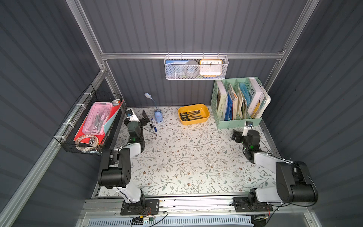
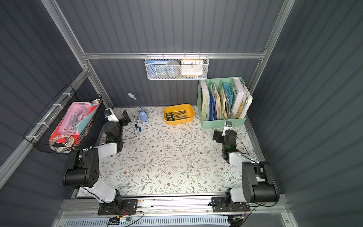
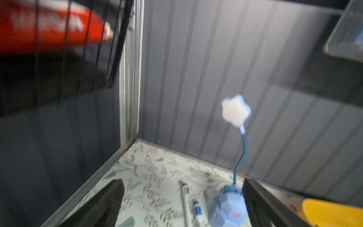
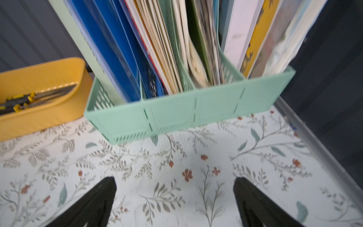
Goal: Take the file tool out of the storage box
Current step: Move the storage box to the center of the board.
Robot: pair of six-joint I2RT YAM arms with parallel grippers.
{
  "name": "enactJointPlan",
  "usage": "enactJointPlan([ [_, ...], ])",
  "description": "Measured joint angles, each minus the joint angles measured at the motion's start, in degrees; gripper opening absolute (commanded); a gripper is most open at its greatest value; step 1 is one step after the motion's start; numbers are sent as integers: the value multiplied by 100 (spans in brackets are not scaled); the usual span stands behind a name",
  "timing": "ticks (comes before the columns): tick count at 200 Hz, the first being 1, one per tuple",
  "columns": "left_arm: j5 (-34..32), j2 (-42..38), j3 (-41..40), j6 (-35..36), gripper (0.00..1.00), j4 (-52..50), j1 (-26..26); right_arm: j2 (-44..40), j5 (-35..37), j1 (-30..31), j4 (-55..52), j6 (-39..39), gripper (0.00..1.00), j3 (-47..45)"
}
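**Files lie bunched in the one yellow box; both hands wide and empty**

Files (image 1: 191, 115) with black-and-yellow handles lie side by side in the box (image 1: 193, 123), handles toward the left and tips toward the right. They are packed too close for me to count; several, at any rate. The box sits at the back of the table (image 1: 186, 157), just left of the single green organiser (image 1: 235, 123), which is stuffed with books and folders.

Two arms, two hands. The left hand (image 3: 181, 188) has its jaws spread wide with nothing between them. It is near the back left corner, next to two markers (image 1: 153, 124) and one small blue lamp (image 1: 158, 117). The lamp stands between this hand and the box. The right hand (image 4: 174, 186) is just as wide and just as empty, low over the table in front of the organiser and off to the right of the box. Neither hand touches the box or the files.

Two baskets hang on the frame. A white one (image 1: 196, 77) on the back rail holds one clock (image 1: 211, 63), and a black one (image 1: 86, 149) on the left holds one pink case (image 1: 98, 118).
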Motion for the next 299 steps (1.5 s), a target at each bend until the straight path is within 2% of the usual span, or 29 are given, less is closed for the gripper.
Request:
enactJointPlan([
  [25, -70, -234, 844, -503, 100, -1147, -313, -487, 251, 61, -1624, 20, 99, 1512],
  [53, -37, -61, 1727, -957, 100, -2288, -1200, -898, 723, 205, -3012, 195, 99, 2420],
  [80, 160, 754, 2973, -1388, 99, -3355, -1663, -811, 935, 227, -4496, 407, 99, 3276],
  [120, 323, 2302, 4817, -1700, 82, -4800, -1825, -748, 780, 232, -5748, 634, 98, 3554],
  [160, 566, 3727, 6166, -1705, 71, -6052, -1832, -610, 573, 229, -6325, 791, 95, 3552],
  [170, 647, 3971, 6382, -1668, 67, -6269, -1834, -588, 520, 229, -6417, 813, 95, 3552],
  [186, 791, 4260, 6651, -1650, 65, -6570, -1840, -570, 472, 229, -6526, 835, 95, 3552],
  [224, 1093, 4669, 7335, -1598, 63, -7075, -1878, -542, 420, 229, -6688, 859, 94, 3552],
  [264, 1349, 4695, 7392, -1508, 61, -7197, -1978, -409, 376, 229, -6793, 861, 94, 3552],
  [299, 1412, 4929, 7801, -1394, 45, -7473, -2065, -350, 348, 229, -6846, 868, 94, 3552],
])
